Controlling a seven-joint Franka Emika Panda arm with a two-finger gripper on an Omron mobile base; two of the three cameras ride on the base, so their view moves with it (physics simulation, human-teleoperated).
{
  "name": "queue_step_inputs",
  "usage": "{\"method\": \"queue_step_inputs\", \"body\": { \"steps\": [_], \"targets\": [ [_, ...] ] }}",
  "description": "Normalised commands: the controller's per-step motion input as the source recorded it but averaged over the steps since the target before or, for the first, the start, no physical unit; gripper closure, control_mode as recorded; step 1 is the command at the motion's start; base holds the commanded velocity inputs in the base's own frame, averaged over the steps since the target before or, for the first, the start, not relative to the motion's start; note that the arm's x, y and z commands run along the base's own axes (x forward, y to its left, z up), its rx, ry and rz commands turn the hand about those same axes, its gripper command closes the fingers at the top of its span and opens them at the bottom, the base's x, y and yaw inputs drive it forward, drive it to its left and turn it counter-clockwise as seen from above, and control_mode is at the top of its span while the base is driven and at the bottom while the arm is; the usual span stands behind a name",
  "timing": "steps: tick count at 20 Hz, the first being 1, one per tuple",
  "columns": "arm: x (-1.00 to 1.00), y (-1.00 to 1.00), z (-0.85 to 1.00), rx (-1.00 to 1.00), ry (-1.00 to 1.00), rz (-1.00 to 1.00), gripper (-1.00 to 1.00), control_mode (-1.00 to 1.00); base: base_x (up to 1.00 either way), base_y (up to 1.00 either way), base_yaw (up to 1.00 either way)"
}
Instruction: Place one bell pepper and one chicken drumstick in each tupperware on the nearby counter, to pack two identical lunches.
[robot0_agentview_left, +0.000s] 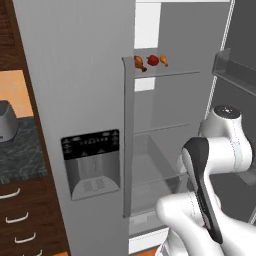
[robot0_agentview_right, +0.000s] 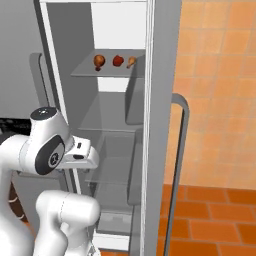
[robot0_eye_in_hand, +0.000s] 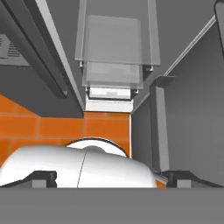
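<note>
On a glass shelf (robot0_agentview_left: 172, 73) high in the open fridge lie a chicken drumstick (robot0_agentview_left: 139, 62), one red bell pepper (robot0_agentview_left: 153, 60) and a second drumstick (robot0_agentview_left: 163, 60). From the right they are the drumstick (robot0_agentview_right: 99, 61), the pepper (robot0_agentview_right: 118, 60) and the other drumstick (robot0_agentview_right: 131, 62). My gripper (robot0_eye_in_hand: 113, 178) is open with nothing between its fingertips (robot0_eye_in_hand: 43, 177). It hangs low in front of the fridge, well below that shelf, and looks down past the lower shelves (robot0_eye_in_hand: 113, 43) at the floor. Both tupperware and the second pepper are out of view.
The shut fridge door with its dispenser (robot0_agentview_left: 90, 162) and long handle (robot0_agentview_left: 128, 140) stands left of the opening. The open right door (robot0_agentview_right: 162, 100) carries a curved handle (robot0_agentview_right: 182, 150). The dark counter (robot0_agentview_left: 20, 150) with a toaster (robot0_agentview_left: 7, 120) lies far left, over drawers (robot0_agentview_left: 20, 217).
</note>
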Motion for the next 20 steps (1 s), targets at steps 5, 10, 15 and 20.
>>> {"method": "queue_step_inputs", "body": {
  "steps": [5, 10, 15, 20],
  "targets": [
    [0.0, 0.0, 0.0, 0.0, 0.0, 0.0, -1.0, 1.0, 0.03, -0.07, 0.01],
    [0.0, 0.0, 0.0, 0.0, 0.0, 0.0, -1.0, 1.0, 0.0, 0.0, 0.0],
    [-0.01, 0.0, 0.2, -0.02, -0.11, 0.05, -1.0, -1.0, 0.0, 0.0, 0.0],
    [0.02, 0.0, 0.97, -0.11, -0.56, 0.13, -1.0, -1.0, 0.0, 0.0, 0.0]
  ]
}}
